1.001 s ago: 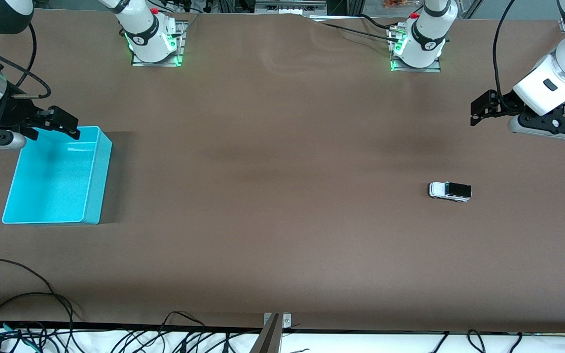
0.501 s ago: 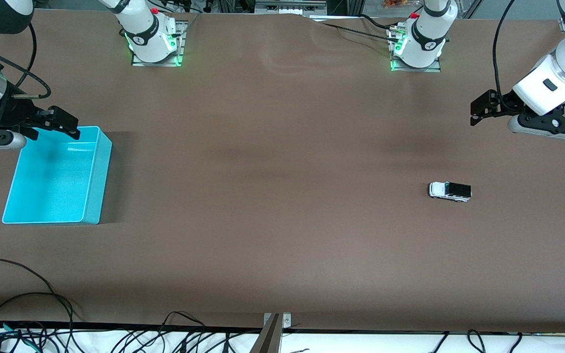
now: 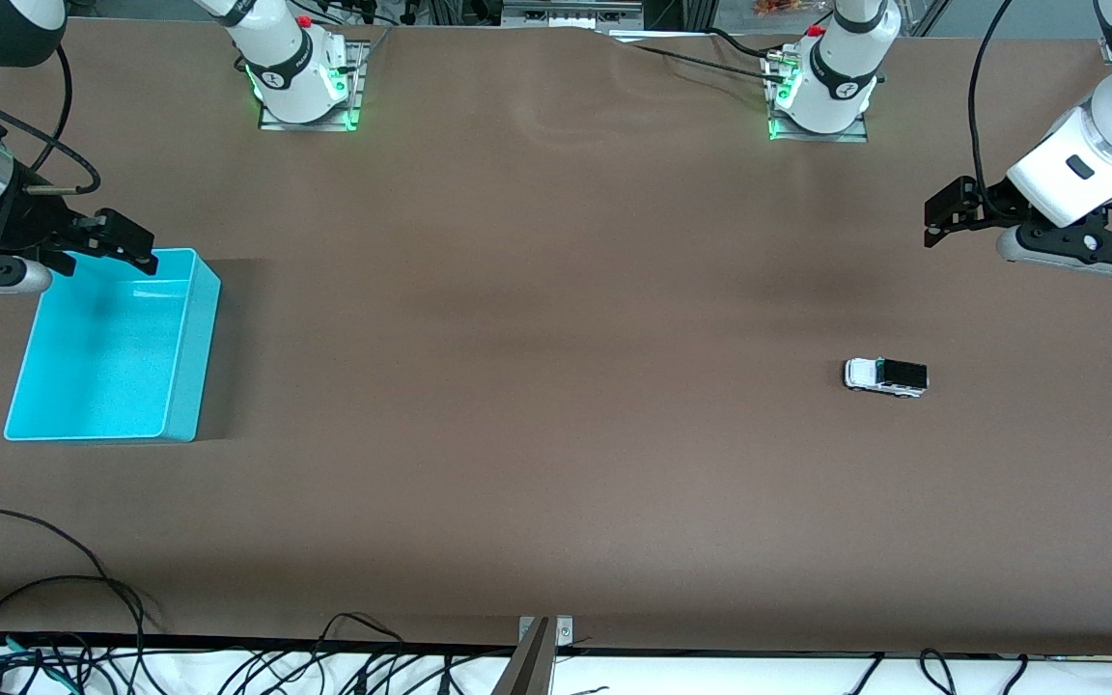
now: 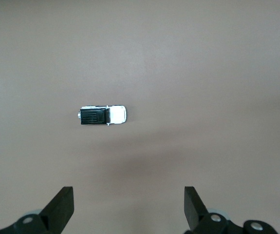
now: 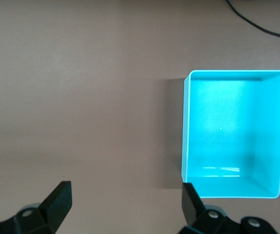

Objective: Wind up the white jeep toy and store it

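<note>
The white jeep toy [image 3: 885, 376] [image 4: 103, 115], tiny with a black rear top, sits on its wheels on the brown table toward the left arm's end. My left gripper [image 3: 959, 214] [image 4: 129, 207] hangs open in the air above the table at that end, well apart from the jeep, with nothing between its fingers. At the right arm's end, a turquoise bin [image 3: 201, 338] [image 5: 184, 136] stands with nothing in it. My right gripper [image 3: 104, 243] [image 5: 125, 204] hovers open over the bin's edge nearest the arm bases, holding nothing.
Loose black cables [image 3: 44, 589] trail along the table edge nearest the front camera. A metal bracket [image 3: 539, 647] sticks up at the middle of that edge. The two arm bases [image 3: 300, 77] [image 3: 821, 87] stand at the table's top edge.
</note>
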